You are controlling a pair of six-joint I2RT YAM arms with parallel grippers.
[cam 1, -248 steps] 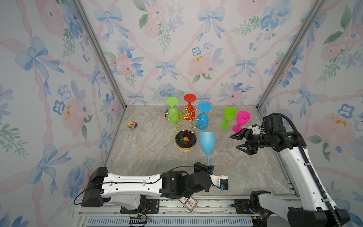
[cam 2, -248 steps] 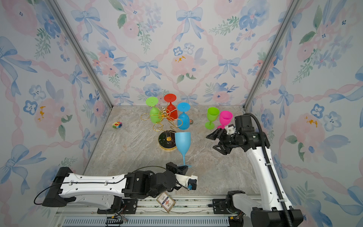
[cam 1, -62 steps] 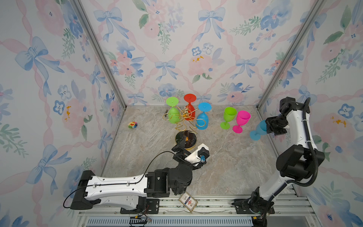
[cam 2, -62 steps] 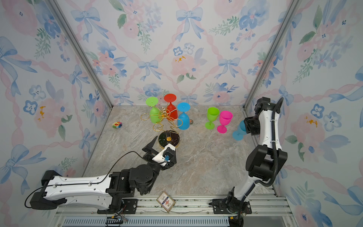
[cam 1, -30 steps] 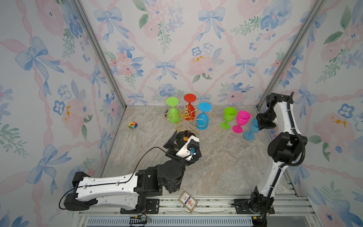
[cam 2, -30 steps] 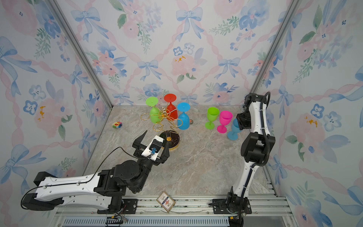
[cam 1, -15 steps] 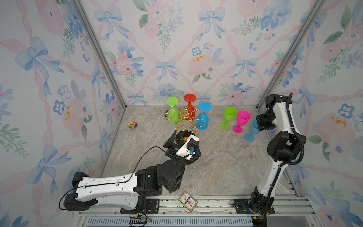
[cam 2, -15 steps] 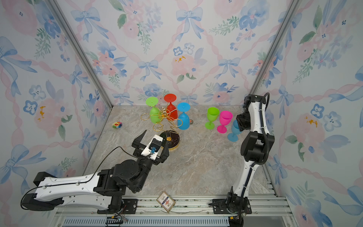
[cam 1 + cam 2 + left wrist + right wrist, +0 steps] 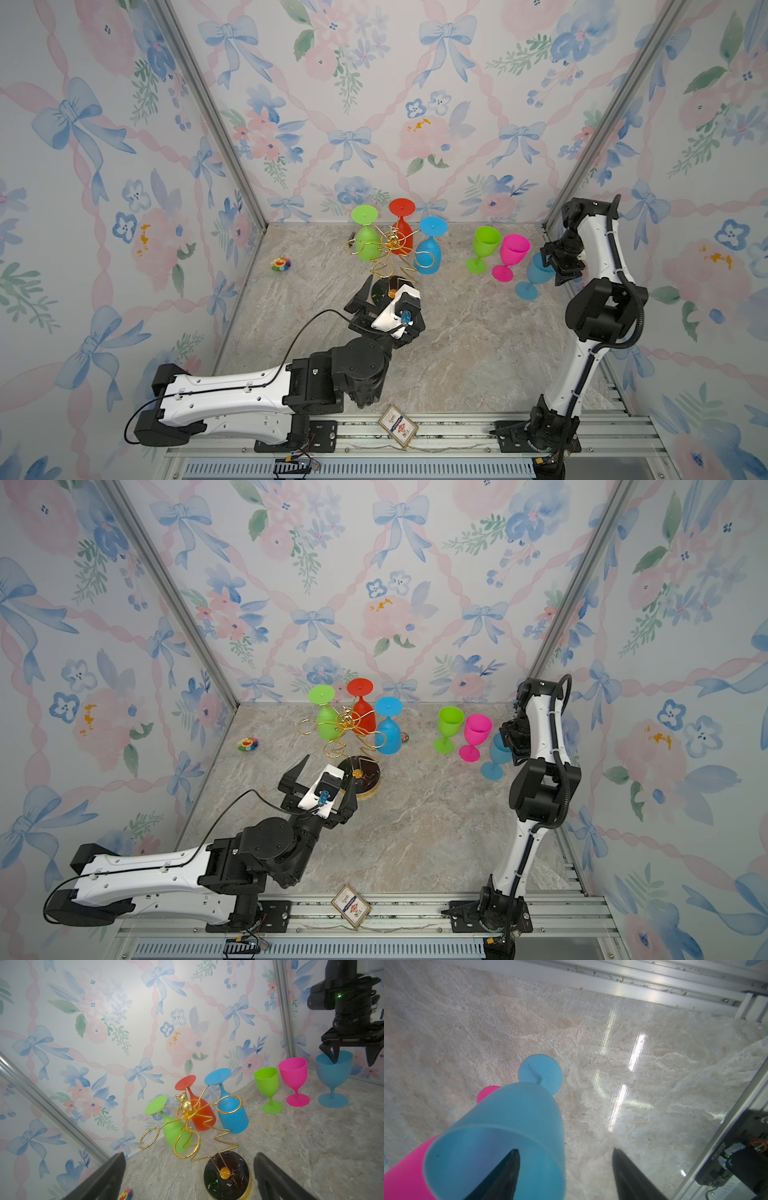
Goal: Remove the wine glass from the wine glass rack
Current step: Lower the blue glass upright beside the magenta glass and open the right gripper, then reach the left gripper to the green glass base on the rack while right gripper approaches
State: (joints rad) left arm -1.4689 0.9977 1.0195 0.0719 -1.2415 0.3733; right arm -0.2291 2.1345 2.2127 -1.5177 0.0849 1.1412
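Note:
The gold wire wine glass rack (image 9: pixel 390 259) (image 9: pixel 347 729) (image 9: pixel 187 1124) stands mid-table at the back on its black base. Hanging upside down from its arms are a green wine glass (image 9: pixel 368 243), a red one (image 9: pixel 401 237) and a blue one (image 9: pixel 429 253). A light blue wine glass (image 9: pixel 534 274) (image 9: pixel 333 1074) (image 9: pixel 508 1122) stands upright at the far right. My right gripper (image 9: pixel 559 270) (image 9: pixel 565 1151) is open over its rim, one finger inside the bowl and one outside. My left gripper (image 9: pixel 388 307) (image 9: pixel 189 1155) is open and empty just in front of the rack's base.
An upright green glass (image 9: pixel 484 245) and a pink glass (image 9: pixel 513 253) stand just left of the light blue one. The right wall and its corner post (image 9: pixel 582 166) are close behind my right arm. A small flower toy (image 9: pixel 281 263) lies at the left, a card (image 9: pixel 398 426) on the front rail.
My right gripper's jaws have opened and let go of the light blue glass's rim. The glass now stands on its foot beside the pink one. The left arm has moved up and towards the rack.

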